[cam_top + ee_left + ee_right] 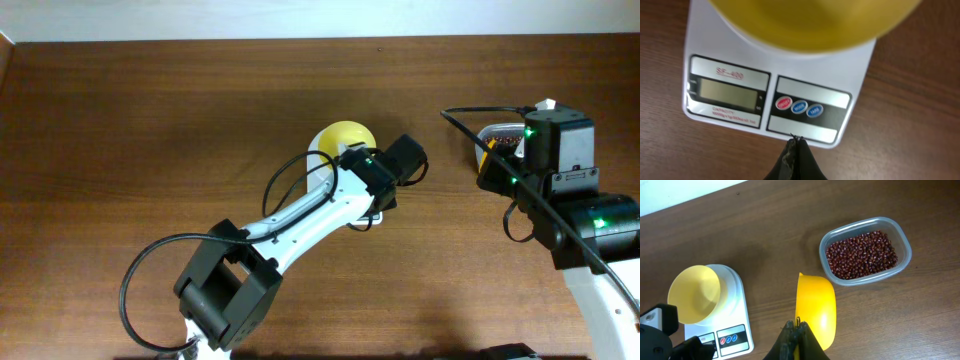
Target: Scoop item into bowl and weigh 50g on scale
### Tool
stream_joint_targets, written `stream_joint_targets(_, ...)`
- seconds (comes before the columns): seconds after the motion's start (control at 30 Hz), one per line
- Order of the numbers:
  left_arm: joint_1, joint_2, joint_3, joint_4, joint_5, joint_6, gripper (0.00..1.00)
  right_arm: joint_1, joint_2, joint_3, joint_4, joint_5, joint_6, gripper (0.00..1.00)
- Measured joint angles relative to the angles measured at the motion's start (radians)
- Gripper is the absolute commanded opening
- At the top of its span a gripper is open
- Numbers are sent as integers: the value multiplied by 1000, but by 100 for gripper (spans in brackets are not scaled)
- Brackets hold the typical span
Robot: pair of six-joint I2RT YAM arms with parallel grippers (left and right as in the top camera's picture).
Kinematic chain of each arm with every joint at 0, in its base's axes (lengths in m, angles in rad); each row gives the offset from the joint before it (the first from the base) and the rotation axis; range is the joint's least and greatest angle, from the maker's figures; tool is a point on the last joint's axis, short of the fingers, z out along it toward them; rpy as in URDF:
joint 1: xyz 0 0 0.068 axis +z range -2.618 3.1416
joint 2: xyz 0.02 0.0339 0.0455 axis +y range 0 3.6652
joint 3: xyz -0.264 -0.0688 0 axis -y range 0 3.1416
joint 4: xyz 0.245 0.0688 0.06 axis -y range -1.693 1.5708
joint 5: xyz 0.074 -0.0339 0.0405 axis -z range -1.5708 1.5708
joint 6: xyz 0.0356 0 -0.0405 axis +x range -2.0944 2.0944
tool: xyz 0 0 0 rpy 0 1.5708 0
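Wood, dark brown: the table fills the overhead view. Its far edge runs along a pale wall, and its left edge shows at the top corner. The left half and the far strip are bare and give the widest open room.

Left arm, white and black, reaches diagonally from the near edge to mid-table. Right arm stands at the right side, wrist over the tub. A band of bare wood lies between the two work spots.

Scale: white, rectangular, mid-table, with the bowl on its platform.

Tub: clear, with rounded corners, well apart from the scale on the right.

Bowl: pale yellow, its inside showing plain yellow.

Scoop: yellow, hanging over bare wood between scale and tub, just beside the tub's near corner.

Right gripper: fingers pinched tight on the scoop's near end, a yellow sliver showing between them.

Left gripper: fingers pressed together, nothing between them. The tip sits at the scale's front edge, below the button panel. Cannot tell if it touches.

Beans: red-brown, all seen lie heaped in the tub.

Display: grey, at front left of the scale, no digits readable.

Buttons: one red and two blue, in a row beside the display.
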Motion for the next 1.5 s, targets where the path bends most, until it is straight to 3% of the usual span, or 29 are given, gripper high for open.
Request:
stream_joint_targets(0.37,0,1,-52,1,-45,-95,0,0,2,0,-19,-2,-1,4)
stream_joint_targets(1.5,0,66,-57,89,-94,-97,0,0,4,0,-75,-1,-4,4)
